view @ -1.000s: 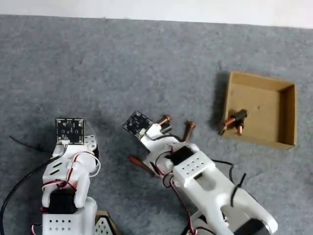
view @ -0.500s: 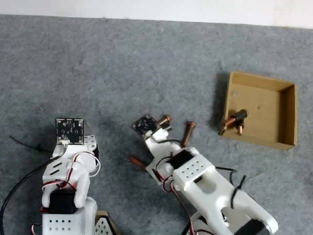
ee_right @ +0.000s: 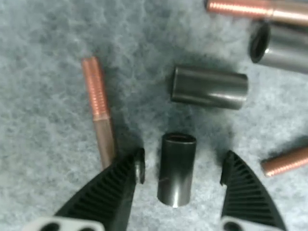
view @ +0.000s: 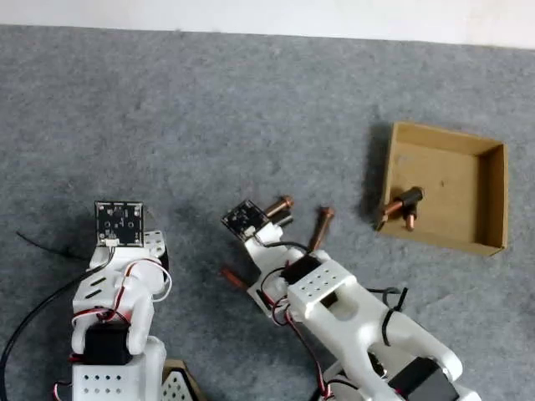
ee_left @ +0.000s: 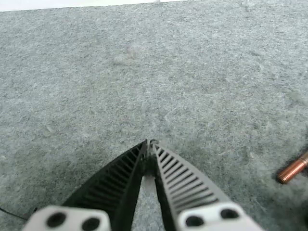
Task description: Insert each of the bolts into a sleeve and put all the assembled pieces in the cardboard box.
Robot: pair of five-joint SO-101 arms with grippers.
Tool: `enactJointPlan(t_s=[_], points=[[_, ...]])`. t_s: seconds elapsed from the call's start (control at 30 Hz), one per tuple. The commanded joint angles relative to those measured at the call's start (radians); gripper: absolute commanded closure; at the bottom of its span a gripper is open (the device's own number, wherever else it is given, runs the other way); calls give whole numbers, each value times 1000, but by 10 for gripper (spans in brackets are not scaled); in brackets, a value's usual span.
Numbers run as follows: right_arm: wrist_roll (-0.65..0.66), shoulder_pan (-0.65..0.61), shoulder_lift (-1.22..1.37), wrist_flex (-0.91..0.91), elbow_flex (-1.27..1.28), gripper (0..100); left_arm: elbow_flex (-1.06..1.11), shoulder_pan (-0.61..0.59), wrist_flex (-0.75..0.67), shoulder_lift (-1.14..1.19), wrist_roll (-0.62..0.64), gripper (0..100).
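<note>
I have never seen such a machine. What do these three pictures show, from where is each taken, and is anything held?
These are two small white robot arms on a grey carpet. One picture looks down from above; the other two come from a camera on each wrist. The left gripper is shut and empty. The right gripper is open, with a dark sleeve lying between its fingers, not gripped. Copper bolts and more sleeves lie nearby. The cardboard box holds assembled pieces.
</note>
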Motion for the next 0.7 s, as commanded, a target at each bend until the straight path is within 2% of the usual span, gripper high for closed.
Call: enactJointPlan(t_s=[0.0, 0.23, 0.53, 0.67], points=[[-9, 38, 7, -2, -4, 772, -8, -15, -18, -8, 2, 969], [-11, 90, 8, -21, -1, 954, -8, -15, -18, -8, 2, 969], [-8, 91, 2, -65, 2, 995, -8, -15, -18, -8, 2, 969], [-9, 145, -28, -64, 2, 995, -8, -15, -18, -8, 2, 969]])
